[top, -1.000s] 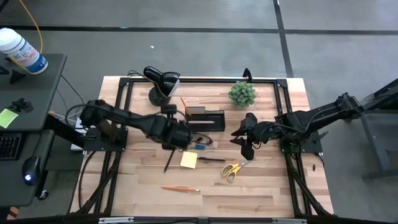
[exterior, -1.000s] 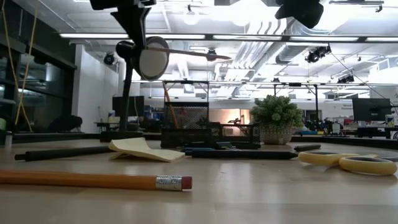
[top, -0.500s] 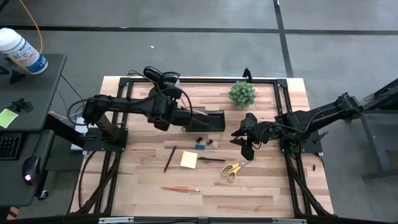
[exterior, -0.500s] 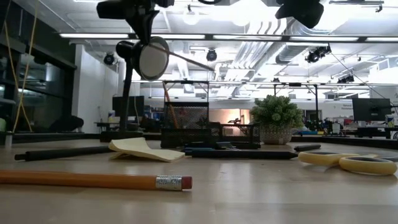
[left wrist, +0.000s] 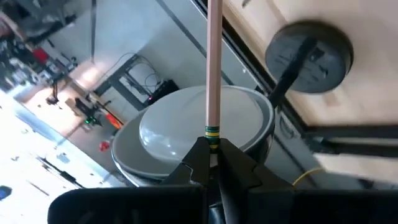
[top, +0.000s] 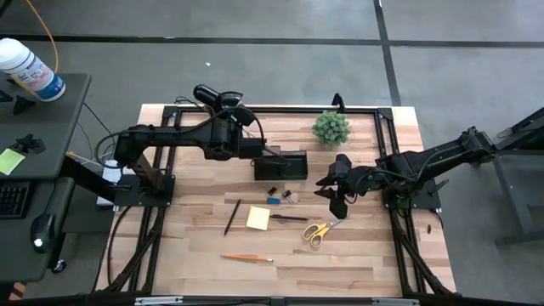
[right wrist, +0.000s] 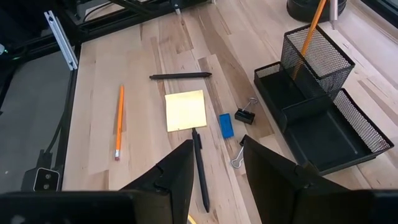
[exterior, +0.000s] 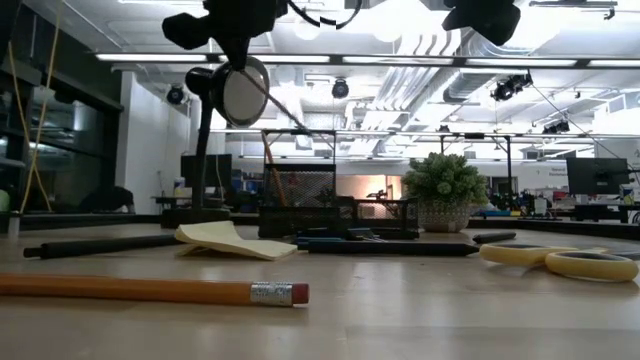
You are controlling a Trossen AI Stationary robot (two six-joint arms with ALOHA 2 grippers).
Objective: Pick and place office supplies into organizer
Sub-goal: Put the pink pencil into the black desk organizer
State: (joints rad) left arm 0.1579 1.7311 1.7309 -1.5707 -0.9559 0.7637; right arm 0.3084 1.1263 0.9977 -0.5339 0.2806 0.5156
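1. The left gripper (top: 255, 144) has moved from the middle of the surface (top: 374, 255) to the organizer (top: 280, 164).
2. It is clamped on a pencil (left wrist: 213, 68), whose tip is still outside the tall cup.
3. Next it probably should lower the pencil into the cup.
4. The right gripper (top: 333, 189) waits, fingers apart.

No legible text, label, brand, number or sign is found in any view. The white bottle (top: 31, 70) on the side desk carries a blue label, but its print is too small to be read.
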